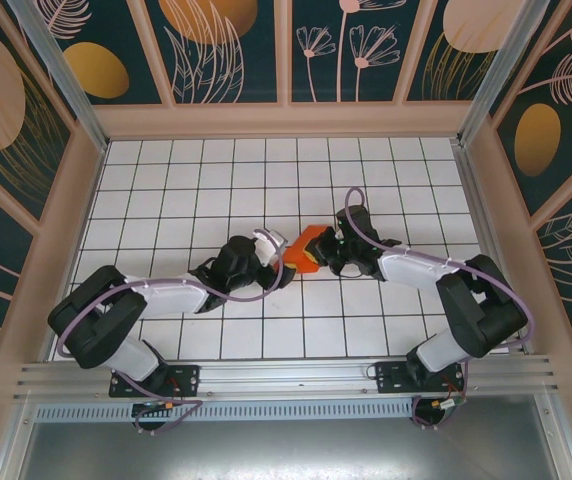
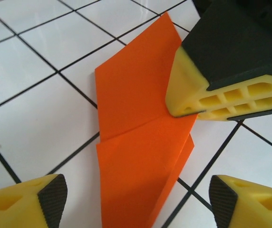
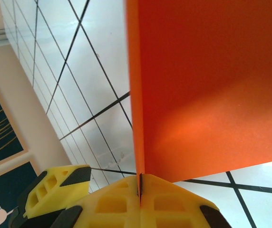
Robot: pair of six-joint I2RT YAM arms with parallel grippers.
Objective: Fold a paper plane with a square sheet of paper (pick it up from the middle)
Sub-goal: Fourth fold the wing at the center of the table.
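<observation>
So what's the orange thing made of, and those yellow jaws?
The orange sheet looks like thin matte paper: it holds sharp creases. The jaws look like yellow plastic, moulded or printed, with open cells; their black ribbed pads are probably rubber.

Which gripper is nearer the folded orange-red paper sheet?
Right. The right gripper is shut on an edge of the folded orange-red paper sheet, touching it. The left gripper hangs open, its fingers on either side of the sheet's end, not touching.
</observation>
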